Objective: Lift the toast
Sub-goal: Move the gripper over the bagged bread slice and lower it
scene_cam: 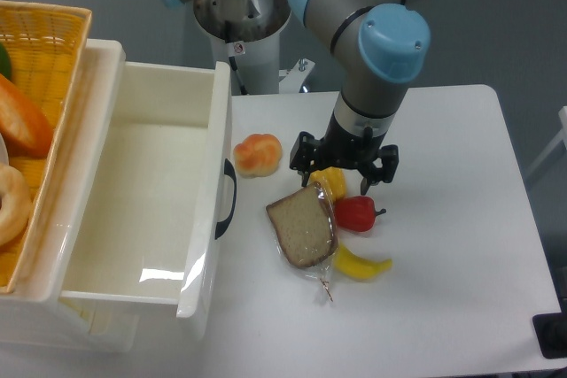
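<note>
- Bench [443,307]: white, carries all the items.
- Drawer [142,210]: white, pulled open, at left w/ dark handle.
- Arm's pincer [345,168]: fingers spread wide, nothing held, above yellow pepper [333,181], just behind toast.
- Toast [303,227]: flat in clear wrap, mid-bench, touching red pepper [355,212] & banana [360,265].
- Bun [257,155]: orange, nr drawer.

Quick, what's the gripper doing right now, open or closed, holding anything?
Gripper: open, empty, hovering high above the plastic-wrapped brown bread slice and the yellow pepper.
</note>
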Controlling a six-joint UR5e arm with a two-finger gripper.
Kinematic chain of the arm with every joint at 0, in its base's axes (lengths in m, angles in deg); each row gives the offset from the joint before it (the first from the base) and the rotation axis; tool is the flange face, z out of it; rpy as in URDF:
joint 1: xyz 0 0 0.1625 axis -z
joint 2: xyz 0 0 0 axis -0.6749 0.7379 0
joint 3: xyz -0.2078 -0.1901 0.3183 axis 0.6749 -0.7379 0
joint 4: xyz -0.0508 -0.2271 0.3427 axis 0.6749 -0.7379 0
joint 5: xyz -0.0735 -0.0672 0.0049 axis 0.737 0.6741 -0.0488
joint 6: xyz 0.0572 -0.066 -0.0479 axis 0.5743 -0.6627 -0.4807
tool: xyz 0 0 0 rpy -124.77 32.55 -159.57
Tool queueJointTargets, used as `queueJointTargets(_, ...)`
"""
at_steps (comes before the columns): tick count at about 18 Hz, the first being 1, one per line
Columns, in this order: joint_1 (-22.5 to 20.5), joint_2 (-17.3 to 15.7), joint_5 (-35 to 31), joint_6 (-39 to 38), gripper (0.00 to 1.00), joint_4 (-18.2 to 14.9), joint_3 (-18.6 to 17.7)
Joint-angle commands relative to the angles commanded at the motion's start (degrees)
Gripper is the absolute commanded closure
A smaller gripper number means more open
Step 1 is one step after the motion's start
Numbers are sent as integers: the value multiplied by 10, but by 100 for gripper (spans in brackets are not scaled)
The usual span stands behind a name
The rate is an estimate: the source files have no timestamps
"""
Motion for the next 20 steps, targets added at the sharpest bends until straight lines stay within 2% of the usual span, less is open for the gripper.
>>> queueJointTargets(5,-6,1,1,13,0,0,1)
queueJointTargets(8,-4,16,-2,4,0,-3,-3)
queueJointTargets(10,-5,17,0,-3,0,-3,-23)
queueJointTargets(13,-2,21,0,-58,0,0,-42)
queueJointTargets(20,3,60,4,-66,0,4,-42)
